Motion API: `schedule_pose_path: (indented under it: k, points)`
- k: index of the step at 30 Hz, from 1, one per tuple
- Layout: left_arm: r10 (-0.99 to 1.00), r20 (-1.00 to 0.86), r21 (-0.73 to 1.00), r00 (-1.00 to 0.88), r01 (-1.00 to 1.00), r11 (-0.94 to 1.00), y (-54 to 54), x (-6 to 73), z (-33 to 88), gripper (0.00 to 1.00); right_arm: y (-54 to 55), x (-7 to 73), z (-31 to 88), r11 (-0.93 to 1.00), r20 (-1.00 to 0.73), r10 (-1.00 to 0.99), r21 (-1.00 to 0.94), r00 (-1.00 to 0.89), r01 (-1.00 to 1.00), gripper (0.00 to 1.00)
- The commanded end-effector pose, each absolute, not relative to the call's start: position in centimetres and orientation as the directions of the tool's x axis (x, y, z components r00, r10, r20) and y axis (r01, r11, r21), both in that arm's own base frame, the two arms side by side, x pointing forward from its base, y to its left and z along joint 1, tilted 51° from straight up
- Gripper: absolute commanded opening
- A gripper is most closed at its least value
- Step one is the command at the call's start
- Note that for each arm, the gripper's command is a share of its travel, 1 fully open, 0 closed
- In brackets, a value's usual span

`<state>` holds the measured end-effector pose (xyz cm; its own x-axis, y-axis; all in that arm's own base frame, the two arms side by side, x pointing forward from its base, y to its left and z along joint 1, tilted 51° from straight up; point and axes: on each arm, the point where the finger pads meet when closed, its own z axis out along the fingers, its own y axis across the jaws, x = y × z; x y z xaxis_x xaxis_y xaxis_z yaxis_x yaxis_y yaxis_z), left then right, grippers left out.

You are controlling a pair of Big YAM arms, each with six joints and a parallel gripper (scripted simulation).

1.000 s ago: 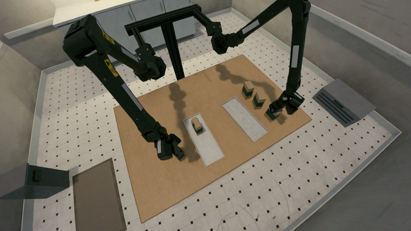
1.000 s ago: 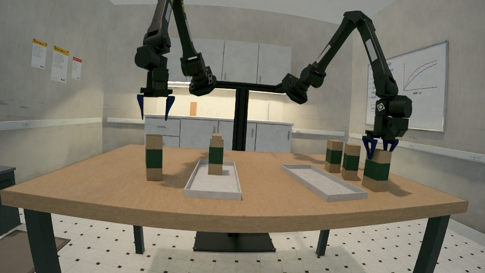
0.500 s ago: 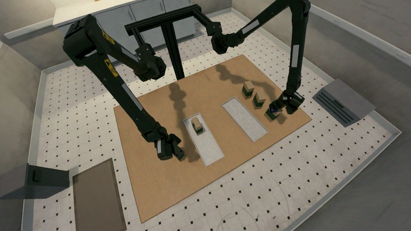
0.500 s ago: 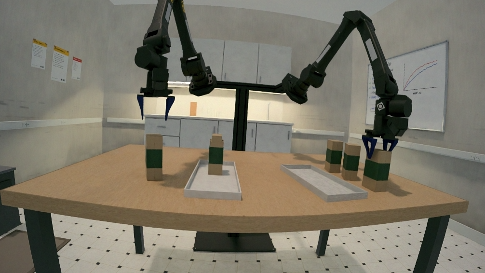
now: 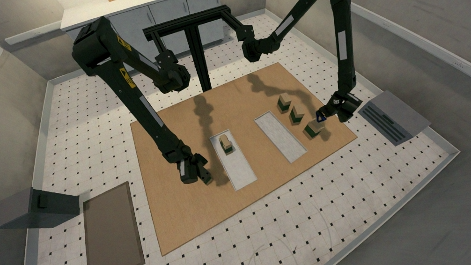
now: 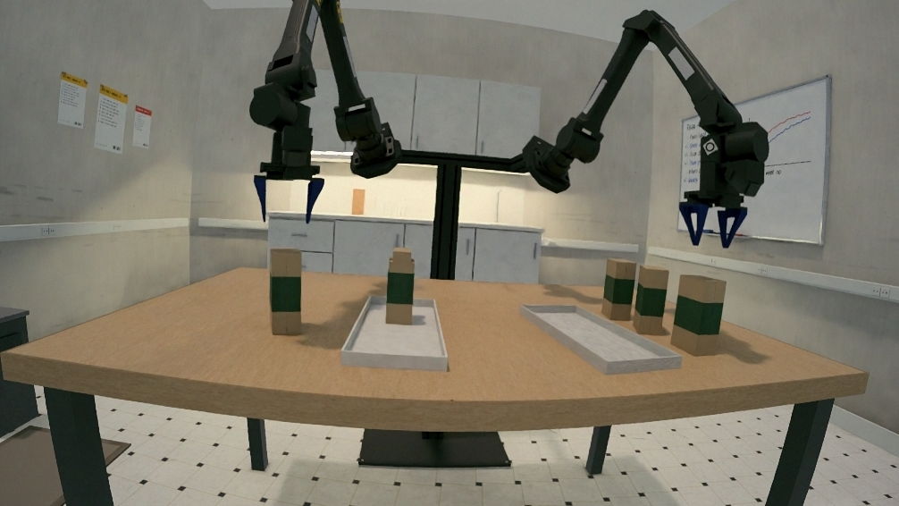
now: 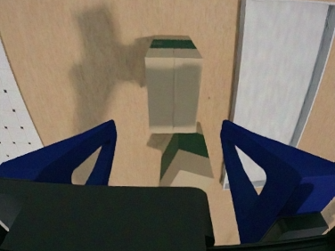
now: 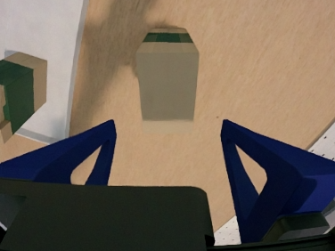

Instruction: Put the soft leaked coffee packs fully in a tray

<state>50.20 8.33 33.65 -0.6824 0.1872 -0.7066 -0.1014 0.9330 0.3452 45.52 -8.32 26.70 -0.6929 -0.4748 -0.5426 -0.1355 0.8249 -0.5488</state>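
Grippers, my left gripper [image 5: 320, 116] [image 6: 710, 245] [image 7: 168, 127] and right gripper [image 5: 201, 170] [image 6: 286, 220] [image 8: 168, 126], hang spread and unloaded above upright tan-and-green coffee packs [image 5: 311, 131] [image 6: 697, 317] [image 7: 174, 93] on the wooden bench [image 5: 184, 210] [image 6: 452, 402] [image 7: 214, 27] [image 8: 267, 67], where off-centre descent could strike a narrow top and topple it.

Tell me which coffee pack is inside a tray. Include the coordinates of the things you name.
The pack [image 5: 225, 143] [image 6: 399, 295] [image 8: 20, 91] standing in the tray [image 5: 237, 168] [image 6: 394, 346] [image 8: 58, 44] nearer the right gripper [image 5: 204, 175] [image 6: 286, 221] [image 8: 168, 126]; the other four packs [image 5: 283, 102] [image 6: 286, 292] [image 7: 174, 98] [image 8: 168, 85] stand on the bench [image 5: 184, 204] [image 6: 156, 340] [image 7: 216, 44] [image 8: 267, 67].
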Motion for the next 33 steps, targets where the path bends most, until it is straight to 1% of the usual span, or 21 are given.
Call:
schedule_pose_path:
  k: [1, 3, 4, 33]
  points:
    - [0.170, -0.688, 0.339, -0.706, -0.105, 0.935, 8.7, 50.7, 32.2, 0.79, -8.3, 45.7, 28.1, 0.824, -0.561, -0.475, -0.554, -0.678, -0.120, 0.79]
    - [0.171, -0.688, 0.339, -0.705, -0.104, 0.935, 8.7, 50.7, 32.2, 0.79, -8.3, 45.7, 28.1, 0.824, -0.561, -0.475, -0.554, -0.678, -0.120, 0.79]
    - [0.185, -0.712, 0.344, -0.678, -0.106, 0.933, 8.4, 50.7, 34.1, 0.79, -8.3, 45.7, 28.1, 0.824, -0.561, -0.475, -0.554, -0.678, -0.120, 0.79]
    - [0.185, -0.712, 0.344, -0.678, -0.106, 0.933, 8.4, 50.7, 34.1, 0.79, -8.3, 45.7, 28.1, 0.824, -0.561, -0.475, -0.554, -0.678, -0.120, 0.79]
